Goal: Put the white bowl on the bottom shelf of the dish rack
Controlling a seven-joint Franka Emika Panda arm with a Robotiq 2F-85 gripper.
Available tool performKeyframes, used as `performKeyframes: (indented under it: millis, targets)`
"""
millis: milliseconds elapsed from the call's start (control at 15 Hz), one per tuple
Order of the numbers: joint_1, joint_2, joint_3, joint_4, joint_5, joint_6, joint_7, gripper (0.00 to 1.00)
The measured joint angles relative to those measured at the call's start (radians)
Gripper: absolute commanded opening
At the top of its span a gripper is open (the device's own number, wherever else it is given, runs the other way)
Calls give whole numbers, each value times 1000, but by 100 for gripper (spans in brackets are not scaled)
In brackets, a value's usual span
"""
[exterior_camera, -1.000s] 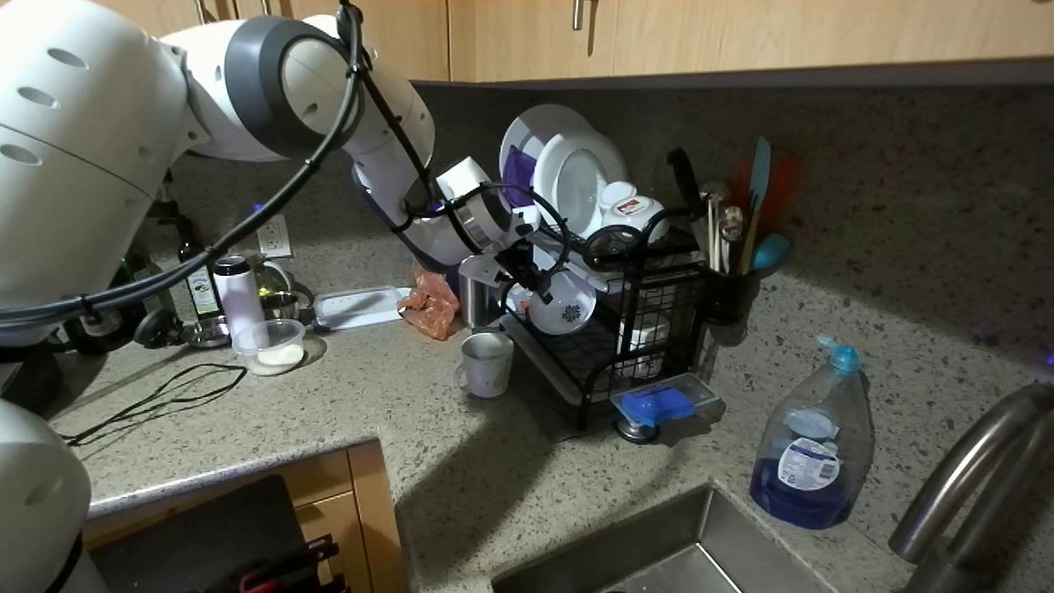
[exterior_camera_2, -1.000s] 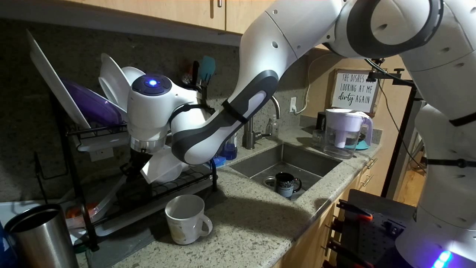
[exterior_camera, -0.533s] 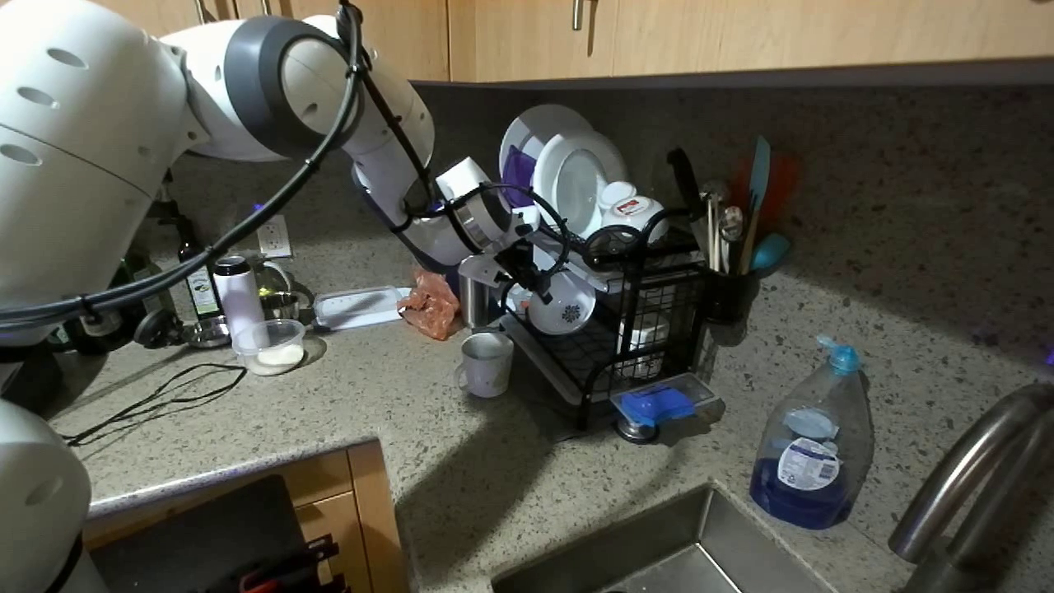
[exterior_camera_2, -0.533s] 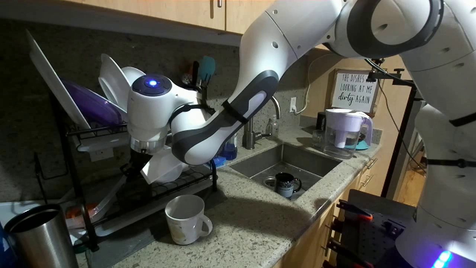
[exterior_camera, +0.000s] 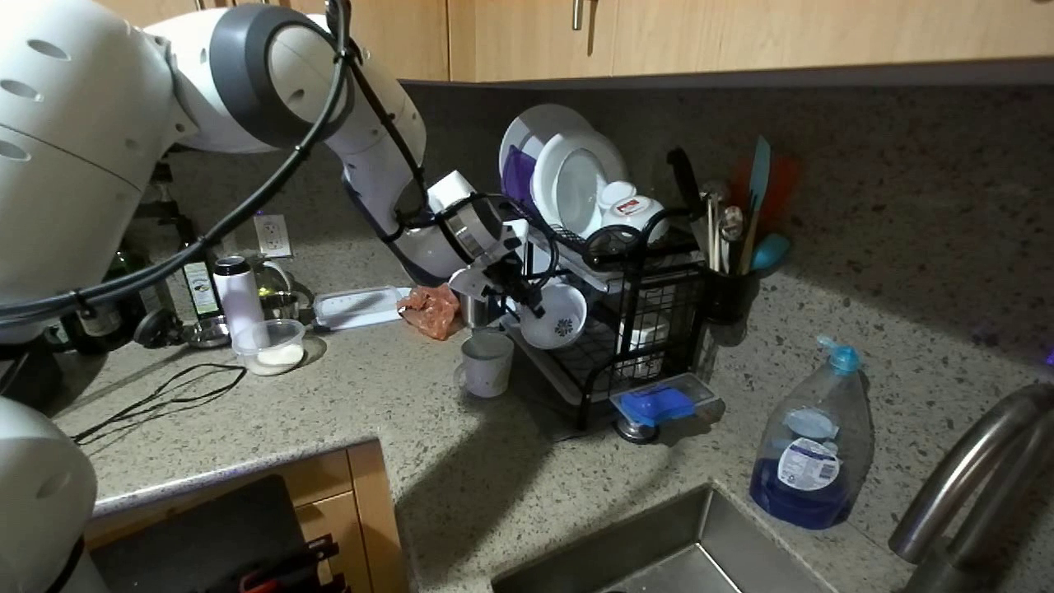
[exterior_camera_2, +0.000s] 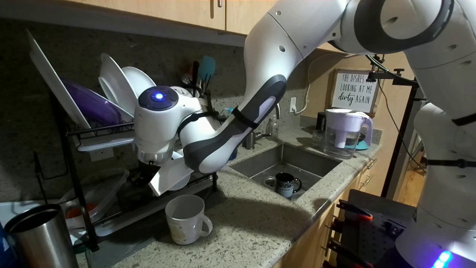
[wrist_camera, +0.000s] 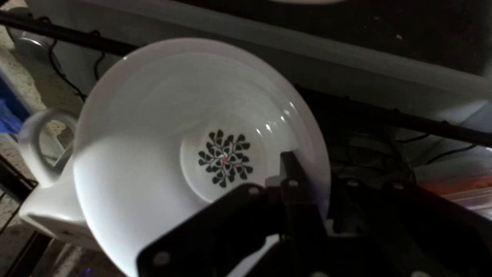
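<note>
I am holding the white bowl (wrist_camera: 173,115) at the height of the lower tier of the dish rack (exterior_camera_2: 75,178), on the side where the pale mug (exterior_camera: 487,366) is standing. The bowl is tilting steeply; its hollow is facing the wrist camera and displaying a dark leaf motif (wrist_camera: 225,158) at the centre. Whether its underside is touching the bottom shelf, I am not able to tell. The gripper (wrist_camera: 316,173) is clamping the bowl by its wall: one finger (wrist_camera: 296,188) is lying inside the bowl, the opposing finger is lying outside, and only the wall is separating them. In the wrist view, a white cup (wrist_camera: 57,207) is appearing behind the bowl, its handle projecting past the rim. On the upper tier, a large white plate (exterior_camera_2: 54,80) and a purple dish (exterior_camera_2: 91,106) are leaning at an angle. At the end of the rack, the utensil holder (exterior_camera: 729,296) is carrying a teal spatula (exterior_camera: 759,177) and other utensils. The pale mug is resting upright on the counter (exterior_camera: 346,399), just beside the rack. A blue sponge (exterior_camera: 657,405) is lying on a clear tray (exterior_camera: 694,393) near the rack's foot. Farther out, a soap bottle (exterior_camera: 811,461) is standing near the sink (exterior_camera_2: 256,160), and a dark mug (exterior_camera_2: 285,185) is standing upright inside it.
</note>
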Motion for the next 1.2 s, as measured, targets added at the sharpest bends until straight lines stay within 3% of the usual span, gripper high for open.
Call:
performKeyframes:
  millis: [467,1200]
  targets:
    - [6,8,-36,-25,-253,53,250,6]
    - [61,14,-108,-11,-433,93,504,6]
